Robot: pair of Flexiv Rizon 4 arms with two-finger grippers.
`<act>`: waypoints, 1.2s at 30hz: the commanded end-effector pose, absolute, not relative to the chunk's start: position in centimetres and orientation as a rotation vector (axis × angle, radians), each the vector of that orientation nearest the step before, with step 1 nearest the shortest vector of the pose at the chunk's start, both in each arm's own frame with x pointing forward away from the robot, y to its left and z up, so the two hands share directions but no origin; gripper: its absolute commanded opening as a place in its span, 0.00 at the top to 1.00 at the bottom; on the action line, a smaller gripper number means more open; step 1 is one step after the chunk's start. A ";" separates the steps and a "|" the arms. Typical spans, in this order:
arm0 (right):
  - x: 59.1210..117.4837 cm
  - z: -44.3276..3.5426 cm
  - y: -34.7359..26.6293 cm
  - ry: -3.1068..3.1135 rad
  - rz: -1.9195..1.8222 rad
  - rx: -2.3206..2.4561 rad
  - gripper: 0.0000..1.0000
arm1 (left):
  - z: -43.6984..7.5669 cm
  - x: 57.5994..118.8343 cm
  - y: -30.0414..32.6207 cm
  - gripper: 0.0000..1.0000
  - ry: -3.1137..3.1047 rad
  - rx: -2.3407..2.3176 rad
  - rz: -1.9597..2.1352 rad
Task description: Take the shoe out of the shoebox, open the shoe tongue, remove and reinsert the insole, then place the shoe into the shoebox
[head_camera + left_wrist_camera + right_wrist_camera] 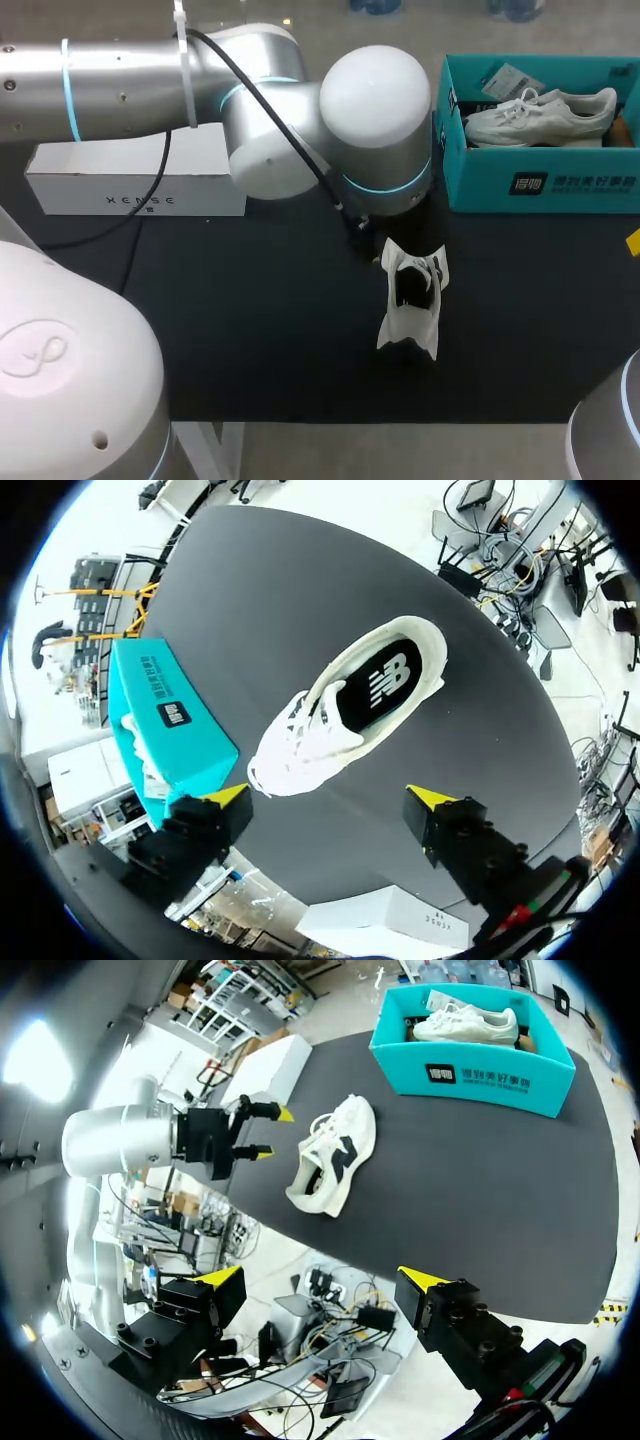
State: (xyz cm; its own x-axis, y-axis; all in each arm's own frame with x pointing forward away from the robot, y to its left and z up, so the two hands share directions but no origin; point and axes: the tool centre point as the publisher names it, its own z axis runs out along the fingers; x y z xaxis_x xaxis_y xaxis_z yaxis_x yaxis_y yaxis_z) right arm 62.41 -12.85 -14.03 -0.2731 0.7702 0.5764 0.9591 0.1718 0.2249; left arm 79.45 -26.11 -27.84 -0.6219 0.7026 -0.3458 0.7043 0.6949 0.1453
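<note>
A white shoe (300,742) lies out of its shoebox (540,186) on the counter (250,320), just ahead of the left fingers (228,796), spread empty apparently to work it open, while the right fingers (222,1278), likewise open, hang well back.

Left arm (150,70), upper left of frame: silver-grey cylindrical links, rounded white joint caps, cyan light rings at the joints. A black cable (265,105) runs along it, secured by white ties (184,55). Left gripper (330,798) and right gripper (322,1278): black finger blocks, yellow tips.
</note>
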 end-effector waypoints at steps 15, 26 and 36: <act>61.5 -14.2 -12.9 -2.120 -0.882 -1.687 0.00 | -29.1 73.6 -23.1 0.00 3.147 0.430 0.177; 61.5 -14.2 -12.9 -2.120 -0.882 -1.687 0.00 | -30.4 70.9 -22.7 0.00 3.126 0.440 0.068; 61.5 -14.2 -12.9 -2.120 -0.882 -1.687 0.00 | -32.2 70.0 -26.3 0.00 3.142 0.557 0.088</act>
